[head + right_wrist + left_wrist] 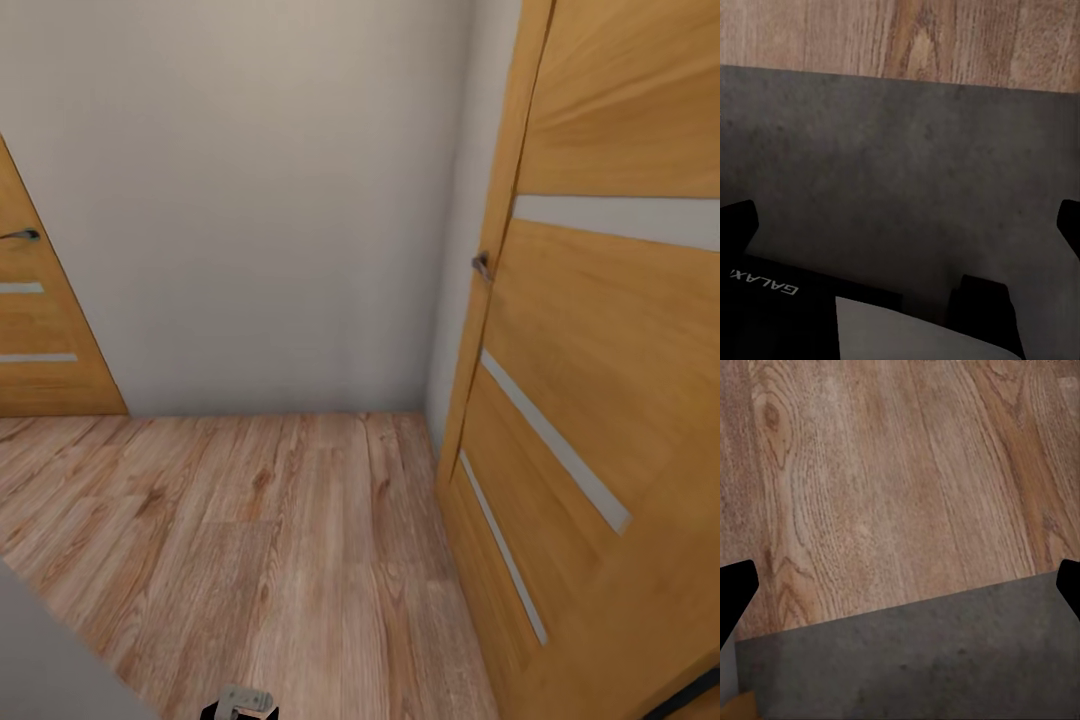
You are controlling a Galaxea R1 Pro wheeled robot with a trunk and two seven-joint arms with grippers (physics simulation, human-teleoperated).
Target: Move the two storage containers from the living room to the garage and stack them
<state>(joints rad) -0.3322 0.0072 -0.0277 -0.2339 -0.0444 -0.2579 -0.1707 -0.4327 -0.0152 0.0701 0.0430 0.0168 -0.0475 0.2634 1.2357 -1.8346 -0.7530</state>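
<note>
Head view: robot faces a corner of a narrow passage. Plain pale wall (260,200) straight ahead. Light wood-plank floor (260,540) runs up to its base.

Right side: a tall honey-coloured wooden door (600,380) with pale inset strips stands angled toward the robot, close alongside. Dark metal handle (482,266) on its near edge, just where the door meets the wall corner. This door crowds the right half of the view.

Left side: part of a second wooden door (45,340) of the same style, flat against the far wall, with its own dark handle (22,235). A grey surface cuts across the lower-left corner; cannot tell what it is.

Bottom edge of the head view: a small grey-and-black piece of the robot (238,703).

Left wrist view: left gripper (900,585) fingertips sit at opposite edges, wide apart, nothing between them. Below: wood planks meeting a dark-grey speckled concrete floor (922,660) along a straight seam.

Right wrist view: right gripper (900,225) fingertips likewise spread, nothing held. Mostly concrete beneath, a wood strip beyond, and the black robot base (772,300) with white lettering.

The storage containers appear in none of these frames; their location cannot be told.
</note>
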